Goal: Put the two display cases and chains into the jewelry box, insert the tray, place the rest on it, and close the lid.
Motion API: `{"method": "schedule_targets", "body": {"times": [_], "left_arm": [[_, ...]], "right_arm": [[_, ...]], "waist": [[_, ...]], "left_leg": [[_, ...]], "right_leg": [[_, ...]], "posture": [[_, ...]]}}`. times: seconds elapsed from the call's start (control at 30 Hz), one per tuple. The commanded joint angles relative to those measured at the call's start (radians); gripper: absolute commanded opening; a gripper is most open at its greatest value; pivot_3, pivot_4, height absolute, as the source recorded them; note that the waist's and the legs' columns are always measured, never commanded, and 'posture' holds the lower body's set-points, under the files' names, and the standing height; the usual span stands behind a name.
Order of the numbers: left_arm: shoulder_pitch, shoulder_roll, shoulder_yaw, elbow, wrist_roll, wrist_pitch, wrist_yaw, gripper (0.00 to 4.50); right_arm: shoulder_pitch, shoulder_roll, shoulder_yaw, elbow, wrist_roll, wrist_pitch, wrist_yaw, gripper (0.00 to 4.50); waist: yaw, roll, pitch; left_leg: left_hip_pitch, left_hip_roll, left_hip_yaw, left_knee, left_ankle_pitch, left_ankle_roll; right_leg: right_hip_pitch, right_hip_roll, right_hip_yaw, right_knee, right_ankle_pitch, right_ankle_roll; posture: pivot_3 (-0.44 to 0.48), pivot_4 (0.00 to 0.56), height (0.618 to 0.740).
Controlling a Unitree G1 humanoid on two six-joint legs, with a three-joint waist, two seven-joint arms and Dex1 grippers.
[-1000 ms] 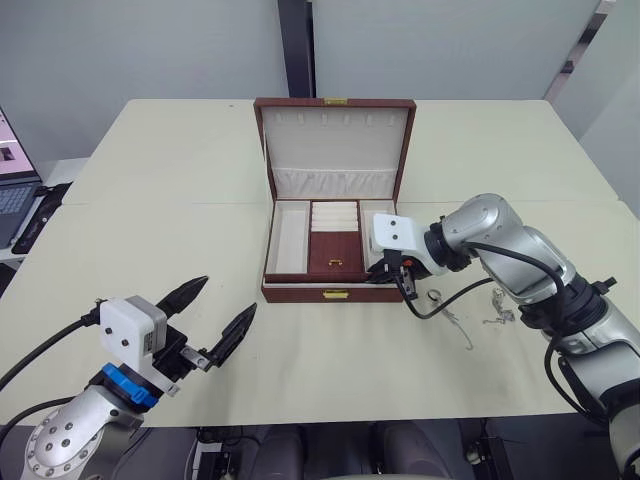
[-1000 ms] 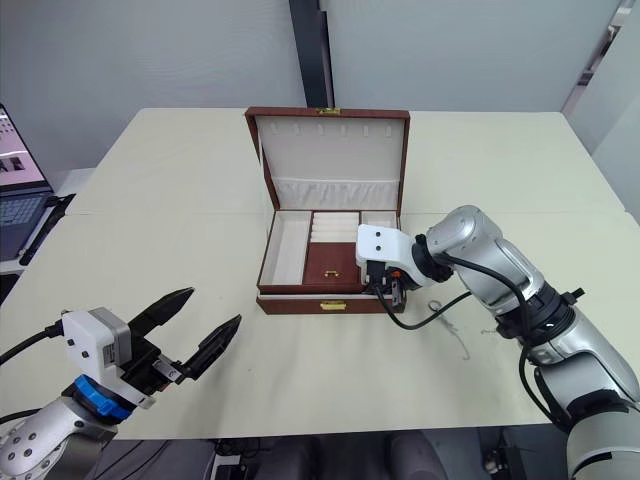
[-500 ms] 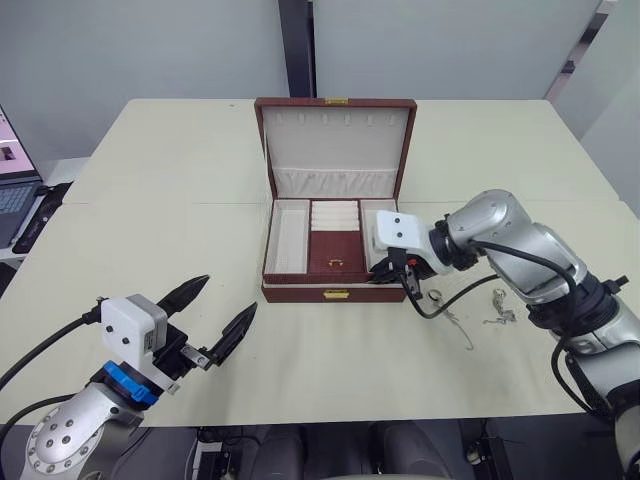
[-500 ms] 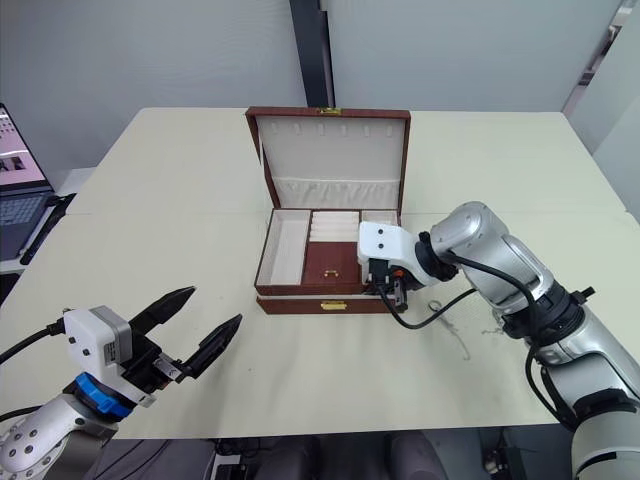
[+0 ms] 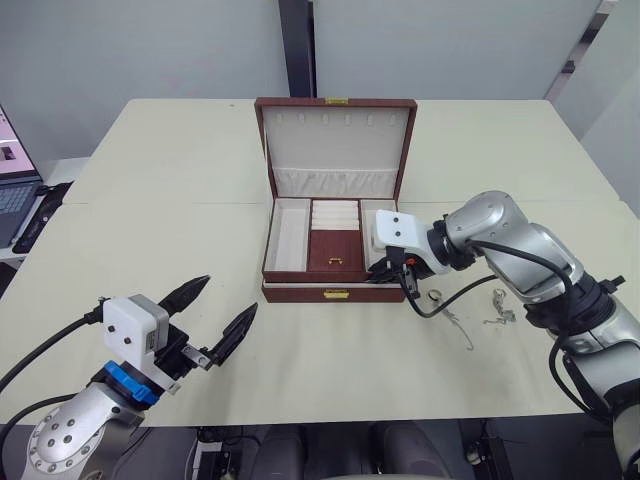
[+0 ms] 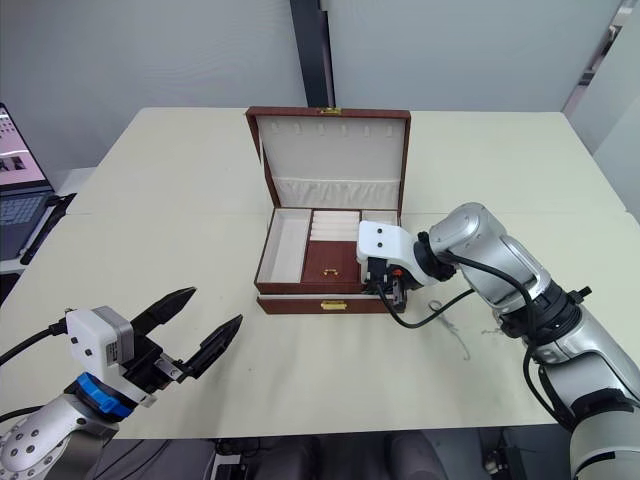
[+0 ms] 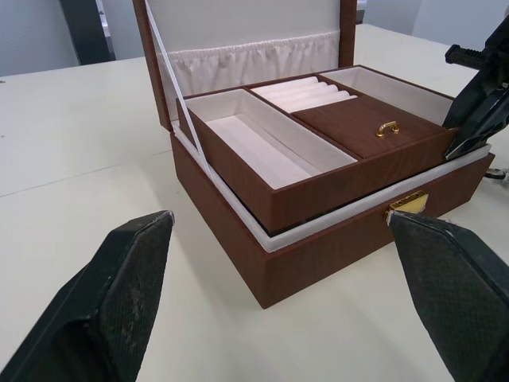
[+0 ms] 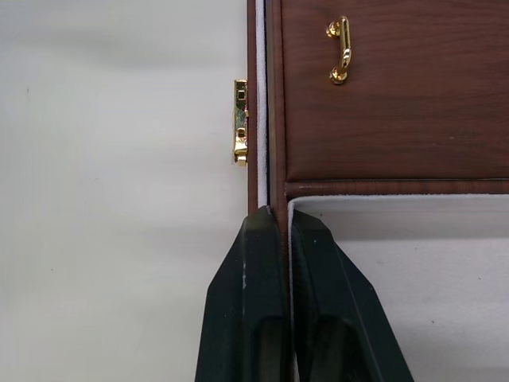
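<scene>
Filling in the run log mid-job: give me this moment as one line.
right gripper: shut on tray front wall, in jewelry box | left gripper: open, idle over table | lid: open | chains: on table

Brown jewelry box, cream lining, gold clasp.

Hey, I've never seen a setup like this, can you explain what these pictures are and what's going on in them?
This is a two-armed humanoid robot at a table. Two pictures come from cameras in its head, looking down; the other two from cameras on its wrists. An open brown jewelry box sits in the middle, its tray inside. Small silvery jewelry pieces lie on the table to the robot's right. The left claw hovers open, holding nothing. The right claw is pinched on the tray's front edge, at the box's front right corner.
</scene>
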Motion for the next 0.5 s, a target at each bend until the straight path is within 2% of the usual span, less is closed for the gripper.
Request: {"method": "schedule_targets", "body": {"times": [0.03, 0.4, 0.5], "left_arm": [[0.001, 0.002, -0.007, -0.008, 0.002, -0.021, -0.001, 4.5], [-0.004, 0.002, -0.015, -0.005, 0.005, -0.023, 0.001, 4.5], [-0.004, 0.002, -0.015, -0.005, 0.006, -0.024, 0.002, 4.5]], "right_arm": [[-0.021, -0.001, -0.019, -0.014, -0.001, -0.022, -0.005, 0.01], [-0.015, -0.002, -0.016, -0.018, -0.003, -0.026, -0.002, 0.01], [-0.021, -0.003, -0.027, -0.023, 0.011, -0.016, 0.005, 0.78]], "waist": [[0.0, 0.0, 0.0], [0.0, 0.0, 0.0], [0.0, 0.0, 0.0]], "left_leg": [[0.0, 0.0, 0.0, 0.0, 0.0, 0.0], [0.0, 0.0, 0.0, 0.0, 0.0, 0.0], [0.0, 0.0, 0.0, 0.0, 0.0, 0.0]], "right_leg": [[0.0, 0.0, 0.0, 0.0, 0.0, 0.0], [0.0, 0.0, 0.0, 0.0, 0.0, 0.0], [0.0, 0.0, 0.0, 0.0, 0.0, 0.0]], "posture": [[0.0, 0.15, 0.74], [0.0, 0.15, 0.74], [0.0, 0.15, 0.74]]}}
